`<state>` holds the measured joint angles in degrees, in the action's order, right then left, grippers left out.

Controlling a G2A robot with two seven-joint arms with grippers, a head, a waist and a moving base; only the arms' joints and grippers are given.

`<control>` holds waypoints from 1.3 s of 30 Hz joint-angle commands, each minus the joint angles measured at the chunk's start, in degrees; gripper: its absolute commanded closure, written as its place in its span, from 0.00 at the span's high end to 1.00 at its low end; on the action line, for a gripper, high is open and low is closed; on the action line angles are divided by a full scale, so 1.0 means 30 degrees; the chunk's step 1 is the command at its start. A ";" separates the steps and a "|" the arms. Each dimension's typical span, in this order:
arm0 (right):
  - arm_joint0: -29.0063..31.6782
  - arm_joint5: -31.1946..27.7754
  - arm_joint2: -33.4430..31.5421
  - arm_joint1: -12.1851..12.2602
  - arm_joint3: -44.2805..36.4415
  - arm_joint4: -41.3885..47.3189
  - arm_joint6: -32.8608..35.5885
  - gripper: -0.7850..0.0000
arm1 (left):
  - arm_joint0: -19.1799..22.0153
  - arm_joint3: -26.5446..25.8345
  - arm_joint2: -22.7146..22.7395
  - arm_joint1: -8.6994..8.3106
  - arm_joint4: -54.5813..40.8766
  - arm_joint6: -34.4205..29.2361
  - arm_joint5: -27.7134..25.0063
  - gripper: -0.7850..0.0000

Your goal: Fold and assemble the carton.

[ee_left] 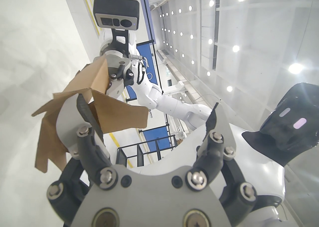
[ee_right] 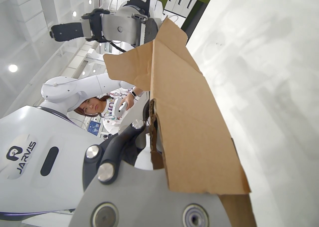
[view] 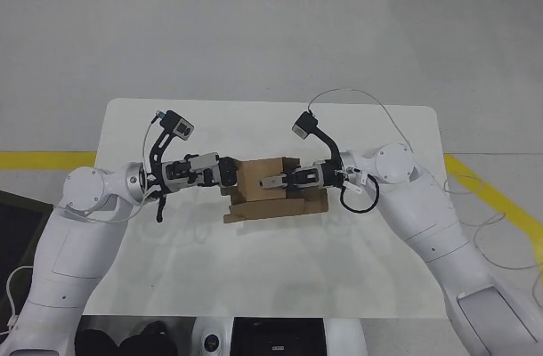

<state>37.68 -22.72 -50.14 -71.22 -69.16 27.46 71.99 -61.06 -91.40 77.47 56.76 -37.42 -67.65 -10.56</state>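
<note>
Left tool (ee_left: 148, 103): jaws spread wide, gripping nothing; one finger (ee_left: 84, 113) lies against a loose flap at the carton's end, the other stands in free air.
Right tool (view: 273, 181): at the opposite end, reaching in over the top panel; whether it grips the cardboard cannot be told.
Carton (view: 276, 194): brown, between the two tools over the middle of the table (view: 360, 258); I cannot tell if it rests there.
Done: the body looks partly opened into a box shape, its walls creased.
Not done: the end flaps splay outward at odd angles and none is tucked or closed.
Progress: early to midway, in my judgement, with squaring the body and folding every flap left.
</note>
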 commanded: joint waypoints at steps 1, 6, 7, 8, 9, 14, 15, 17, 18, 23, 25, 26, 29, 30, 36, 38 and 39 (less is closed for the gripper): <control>0.0081 0.0036 -0.0028 0.0006 -0.0137 -0.0029 0.0021 0.00 | -0.0054 0.0278 0.0153 -0.0019 0.0018 0.0115 0.0001 1.00; 0.0237 0.0083 0.0077 -0.0033 -0.0492 0.0015 0.0230 0.00 | 0.0039 0.0754 0.0489 -0.0051 -0.0047 0.0276 -0.0034 1.00; 0.0267 0.0065 0.0112 -0.0048 -0.0563 0.0055 0.0278 0.00 | 0.0092 0.0835 0.0534 -0.0056 0.0004 0.0319 -0.0054 1.00; 0.0297 0.0042 0.0148 -0.0064 -0.0632 0.0099 0.0328 0.00 | 0.0156 0.0931 0.0586 -0.0059 0.0054 0.0412 -0.0083 1.00; 0.0324 0.0023 0.0180 -0.0077 -0.0687 0.0130 0.0378 0.00 | 0.0221 0.1016 0.0607 -0.0056 0.0051 0.0474 -0.0090 1.00; 0.0458 0.0095 0.0505 -0.0178 -0.1033 0.0133 0.0574 0.00 | 0.0361 0.1023 0.0384 -0.0010 -0.0120 0.0433 -0.0009 1.00; 0.0456 0.0089 0.0565 -0.0202 -0.1047 0.0115 0.0581 0.00 | 0.0349 0.0953 0.0306 0.0007 -0.0203 0.0423 0.0010 1.00; 0.0437 0.0047 0.0619 -0.0244 -0.1003 0.0146 0.0547 0.00 | 0.0343 0.0829 0.0183 0.0034 -0.0325 0.0421 0.0037 1.00; 0.0428 0.0017 0.0621 -0.0259 -0.0957 0.0172 0.0529 0.00 | 0.0340 0.0796 0.0146 0.0045 -0.0363 0.0453 0.0041 1.00; 0.0426 -0.0182 0.0320 -0.0247 -0.0662 0.0330 0.0428 0.00 | 0.0349 0.0813 0.0116 0.0075 -0.0444 0.0633 -0.0037 1.00; 0.0453 -0.0250 0.0274 -0.0248 -0.0707 0.0343 0.0481 0.00 | 0.0401 0.0823 0.0067 0.0088 -0.0442 0.0660 0.0007 1.00; 0.0469 -0.0268 0.0265 -0.0251 -0.0704 0.0330 0.0489 0.00 | 0.0421 0.0798 0.0011 0.0099 -0.0443 0.0663 0.0047 1.00; 0.0536 -0.0310 0.0294 -0.0286 -0.0677 0.0367 0.0410 0.00 | 0.0469 0.0669 -0.0118 0.0131 -0.0515 0.0647 0.0050 1.00; 0.0546 -0.0327 0.0313 -0.0303 -0.0688 0.0378 0.0374 0.00 | 0.0484 0.0650 -0.0145 0.0139 -0.0518 0.0666 0.0058 1.00; 0.0466 -0.0287 0.0551 -0.0428 -0.0850 0.0404 0.0456 0.00 | 0.0687 0.0584 -0.0487 0.0216 -0.0430 0.0815 0.0140 1.00; 0.0439 -0.0296 0.0597 -0.0465 -0.0817 0.0403 0.0444 0.00 | 0.0752 0.0566 -0.0619 0.0245 -0.0444 0.0803 0.0169 1.00; 0.0428 -0.0307 0.0609 -0.0479 -0.0791 0.0400 0.0439 0.00 | 0.0775 0.0549 -0.0671 0.0257 -0.0450 0.0797 0.0170 1.00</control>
<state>39.00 -23.59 -48.33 -72.62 -71.62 28.67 73.34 -58.80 -89.70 75.63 57.49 -38.72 -65.21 -10.07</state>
